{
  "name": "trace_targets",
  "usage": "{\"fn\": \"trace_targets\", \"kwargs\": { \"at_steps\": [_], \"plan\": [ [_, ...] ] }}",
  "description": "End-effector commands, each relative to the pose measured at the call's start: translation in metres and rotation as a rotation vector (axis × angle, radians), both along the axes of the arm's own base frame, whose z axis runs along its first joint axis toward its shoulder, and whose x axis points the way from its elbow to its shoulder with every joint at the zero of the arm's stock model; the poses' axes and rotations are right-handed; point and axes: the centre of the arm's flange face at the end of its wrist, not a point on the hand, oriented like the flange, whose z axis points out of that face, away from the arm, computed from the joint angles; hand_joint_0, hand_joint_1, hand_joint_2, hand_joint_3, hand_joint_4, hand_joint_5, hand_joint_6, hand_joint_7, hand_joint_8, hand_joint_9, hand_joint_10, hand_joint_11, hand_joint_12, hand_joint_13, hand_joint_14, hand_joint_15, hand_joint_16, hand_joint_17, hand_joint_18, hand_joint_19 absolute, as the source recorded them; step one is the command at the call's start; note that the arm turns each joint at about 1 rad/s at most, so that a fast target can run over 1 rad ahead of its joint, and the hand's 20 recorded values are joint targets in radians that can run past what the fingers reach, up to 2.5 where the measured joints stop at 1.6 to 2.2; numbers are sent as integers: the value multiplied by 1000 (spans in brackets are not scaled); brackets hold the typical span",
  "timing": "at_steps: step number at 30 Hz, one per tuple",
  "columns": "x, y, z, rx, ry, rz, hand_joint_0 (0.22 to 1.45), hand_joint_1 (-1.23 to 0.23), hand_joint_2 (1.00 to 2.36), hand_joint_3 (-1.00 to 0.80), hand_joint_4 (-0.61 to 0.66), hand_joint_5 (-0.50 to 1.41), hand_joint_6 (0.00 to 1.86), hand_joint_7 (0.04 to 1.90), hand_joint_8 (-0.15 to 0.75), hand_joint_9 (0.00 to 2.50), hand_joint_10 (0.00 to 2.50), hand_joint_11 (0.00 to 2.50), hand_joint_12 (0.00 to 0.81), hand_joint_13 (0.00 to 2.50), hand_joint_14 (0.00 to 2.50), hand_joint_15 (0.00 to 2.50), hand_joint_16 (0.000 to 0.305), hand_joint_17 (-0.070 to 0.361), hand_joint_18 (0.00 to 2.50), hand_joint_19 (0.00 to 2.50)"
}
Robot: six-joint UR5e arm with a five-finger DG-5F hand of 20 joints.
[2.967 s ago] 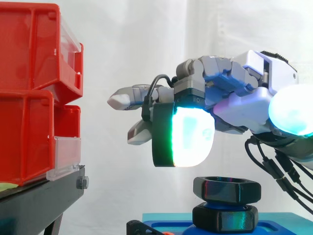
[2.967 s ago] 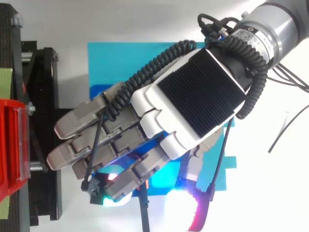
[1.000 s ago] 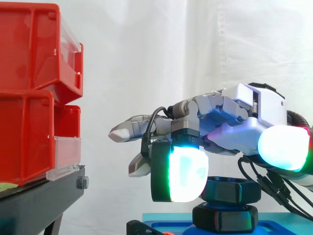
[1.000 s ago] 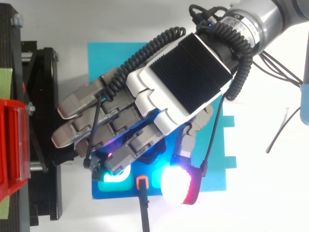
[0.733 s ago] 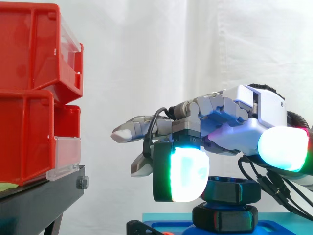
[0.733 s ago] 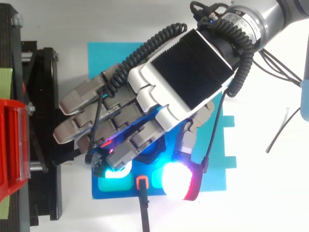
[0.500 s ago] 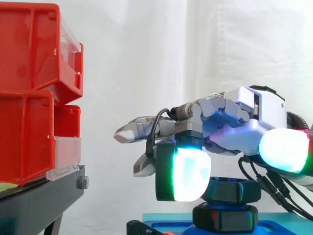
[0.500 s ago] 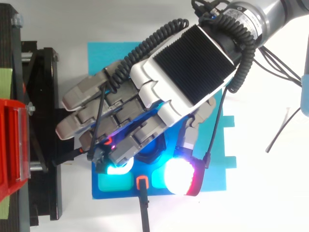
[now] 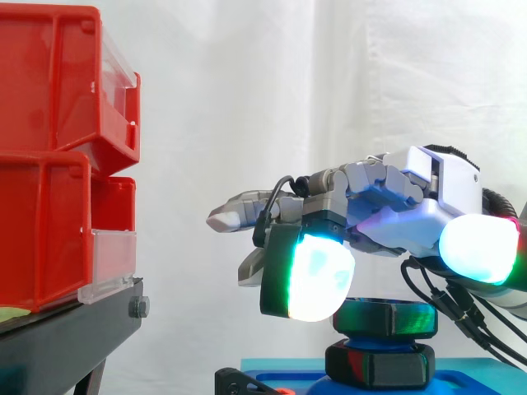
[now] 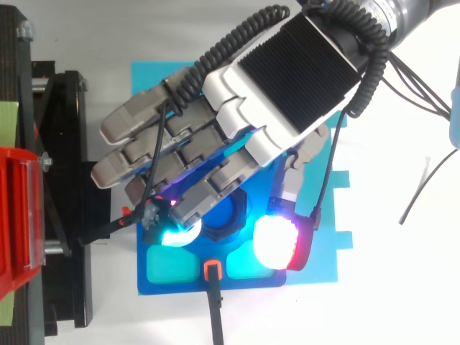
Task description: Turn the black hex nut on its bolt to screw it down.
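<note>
Black hex nut [image 9: 384, 316] sat on its bolt [image 10: 224, 210], just above a second black hex piece [image 9: 379, 364]. Both stood on a blue block [image 10: 169, 272] at the right of the scene. The hand [image 10: 287, 72] hung just over the nut and reached to the left. Most of its fingers [image 10: 136, 128] were stretched out wide and held nothing. One finger's glowing pad [image 9: 309, 278] hung down by the nut's left side. The thumb's pad [image 9: 482, 247] glowed higher up on the right. Red bins [image 9: 49, 156] stood on a black stand [image 9: 66, 341], well apart on the left.
</note>
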Motion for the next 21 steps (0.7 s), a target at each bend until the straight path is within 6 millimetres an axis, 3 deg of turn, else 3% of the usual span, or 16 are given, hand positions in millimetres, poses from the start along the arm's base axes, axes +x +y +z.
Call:
{"fn": "trace_targets", "kwargs": {
  "at_steps": [1, 21],
  "plan": [
    [-2, -5, 0, 4, 7, 4, 442, -327, 1000, -500, 128, -177, 631, 1031, 213, 627, 9, 294, 119, 363, 4, 125, 13, 28, 0, 337],
    [-11, -40, 5, -6, -25, 28, 440, -325, 1000, -500, 128, -174, 618, 1048, 216, 631, 9, 295, 122, 364, 5, 125, 13, 29, 0, 336]
  ]
}}
